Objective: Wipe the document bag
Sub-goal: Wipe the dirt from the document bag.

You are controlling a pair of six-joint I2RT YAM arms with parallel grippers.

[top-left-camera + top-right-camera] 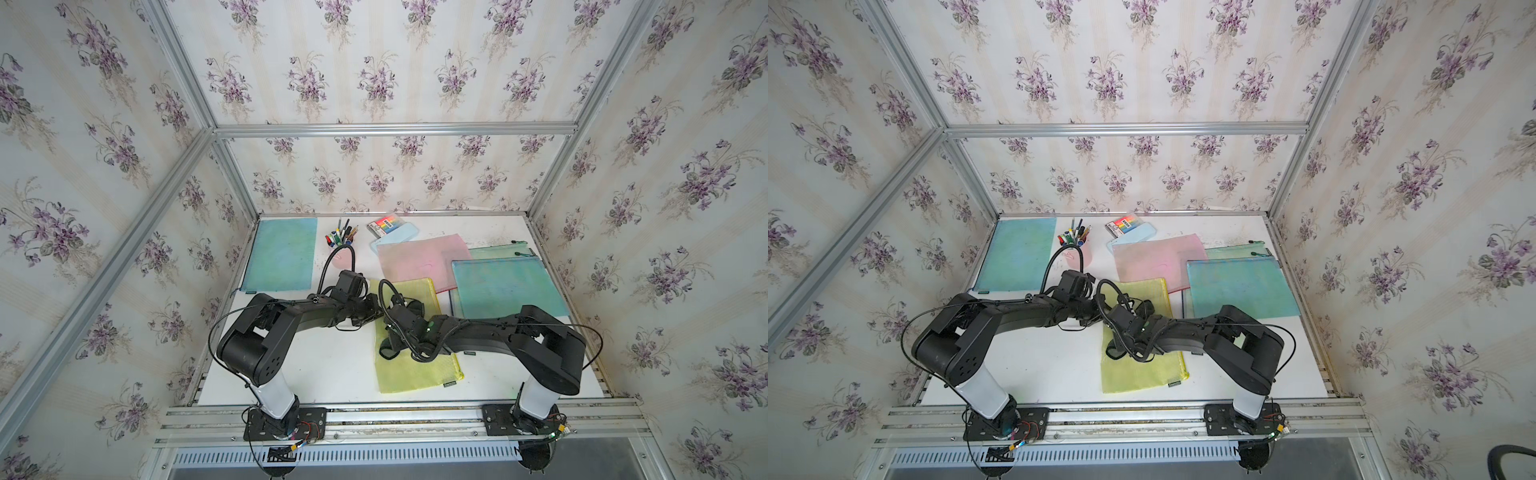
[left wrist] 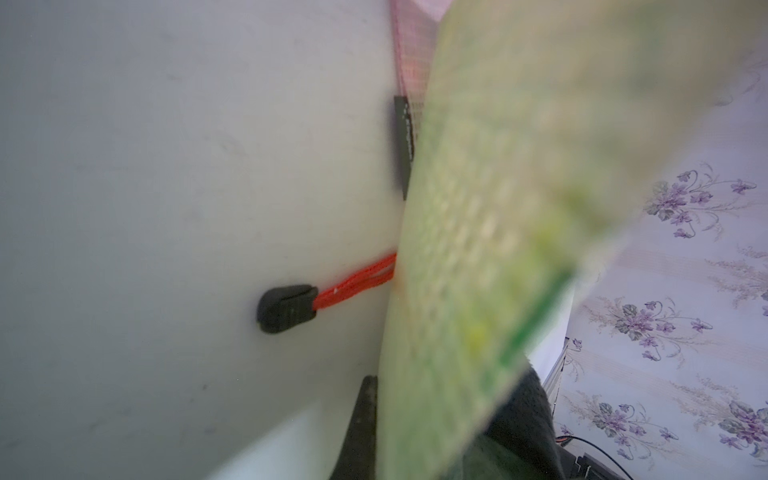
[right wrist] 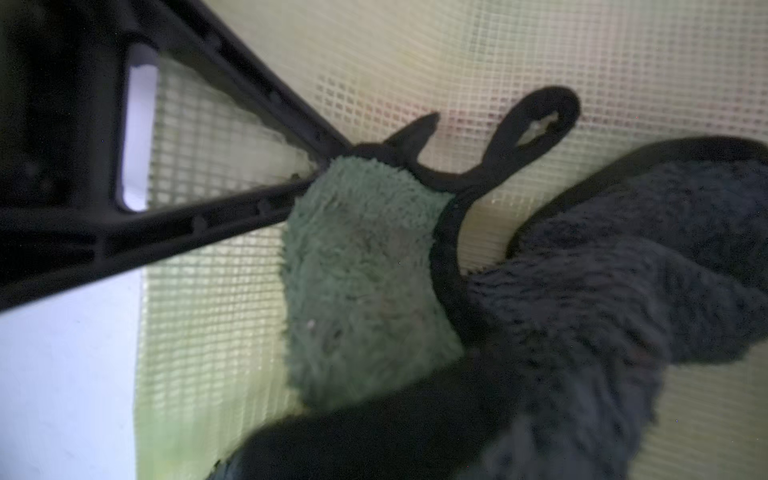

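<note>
Right gripper (image 1: 394,340) is clamped on a grey-green cloth (image 3: 365,270), its fingertips meeting at the cloth's bound corner. The cloth lies pressed on the yellow document bag (image 1: 417,374). That bag lies near the middle of the worktop (image 1: 324,370) and reaches toward the front edge, with its back right corner touching or just overlapping the pink bag (image 1: 419,257). Left gripper (image 1: 372,311) is also closed, at the bag's left edge. In the left wrist view the yellow mesh rises from between its fingers, so I judge it is pinching that edge and lifting it a little off the surface.

The step in hand looks like the wipe itself, with 1 arm anchoring and 1 arm rubbing. To do it well, the cloth should go flat on the mesh under light pressure. Long strokes running away from the held edge would let the pull tighten the bag rather than bunch it. The held edge would be better low, since a raised flap leaves the cloth only part of the surface. Strokes should end inside the bag's outline, because the blue bag (image 1: 505,286) sits just beside its right edge. The cloth's hanging loop (image 3: 532,124) could also catch on a zipper pull. The 2 wrists are close together, so the right arm's sweep needs room from the left.
</note>
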